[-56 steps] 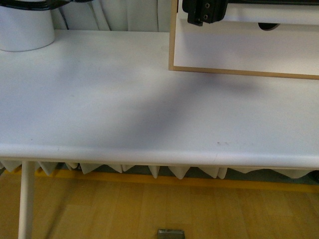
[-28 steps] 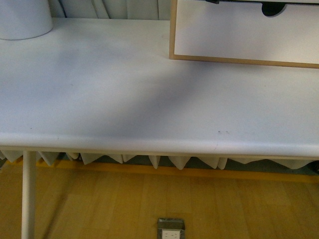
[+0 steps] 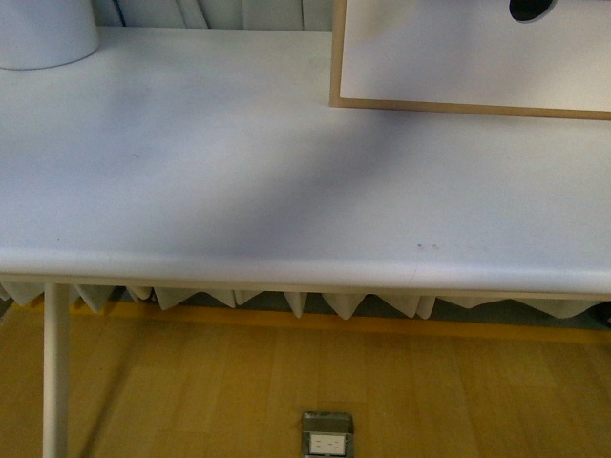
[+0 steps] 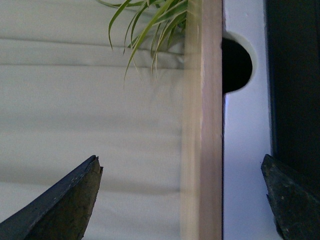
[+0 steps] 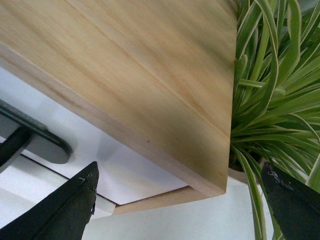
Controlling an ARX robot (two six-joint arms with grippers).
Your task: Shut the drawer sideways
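In the front view only the bottom of the light-wood cabinet [image 3: 430, 103] shows, with a white notched front [image 3: 458, 52] that has no handle; neither gripper shows there. In the right wrist view the white drawer [image 5: 117, 162] with its black bar handle [image 5: 42, 142] sits under the cabinet's wood panel [image 5: 150, 75]. My right gripper [image 5: 182, 212] is open and empty, near the panel's corner. In the left wrist view a white front with a half-round notch [image 4: 245, 150] and a black band [image 4: 292, 75] lies beside the wood edge [image 4: 202, 125]. My left gripper [image 4: 182, 200] is open, astride that edge.
The white table [image 3: 239, 172] runs across the front view, with a white round container [image 3: 43, 33] at its far left. A striped green plant [image 5: 280, 100] stands close beside the cabinet; its leaves also show in the left wrist view [image 4: 150, 25]. A pale curtain [image 4: 90, 100] hangs behind.
In the front view the cabinet has slid up and slightly right in the picture. The black gripper seen at its top a second ago has gone out of view.
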